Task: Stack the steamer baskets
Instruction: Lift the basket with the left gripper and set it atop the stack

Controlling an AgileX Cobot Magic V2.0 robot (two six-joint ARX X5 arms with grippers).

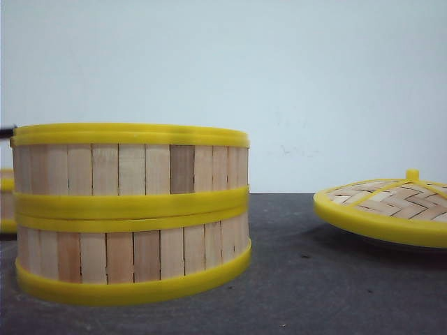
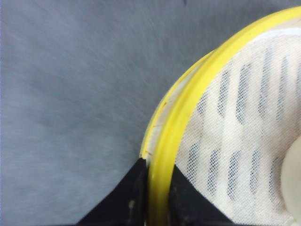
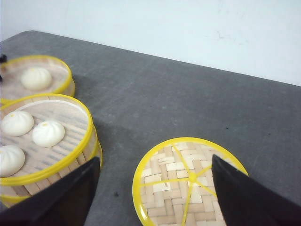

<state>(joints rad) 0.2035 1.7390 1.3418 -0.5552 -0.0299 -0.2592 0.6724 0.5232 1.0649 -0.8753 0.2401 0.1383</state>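
Nearest the front camera: a stack of two steamer baskets [image 1: 131, 213] on the dark surface [image 1: 293, 279], rims aligned, top one holding three white buns [image 3: 33, 134]. A third basket [image 3: 40, 77], with one bun, sits just behind the stack, at the far left edge of the front view.

Left gripper [image 2: 157, 202]: fingers closed tight on the yellow rim of that third basket [image 2: 188, 113], one finger inside and one outside the wall; white liner cloth visible within.

Right gripper [image 3: 153, 188]: fingers wide apart, holding nothing, hovering above the woven lid [image 3: 188, 181], which lies well apart to the right of the stack.

Judgement: two of three stacked; the third is gripped, but whether it is off the surface I cannot tell. Next move calls for raising it above the stack's top rim, centring, and lowering level so the bun stays put.
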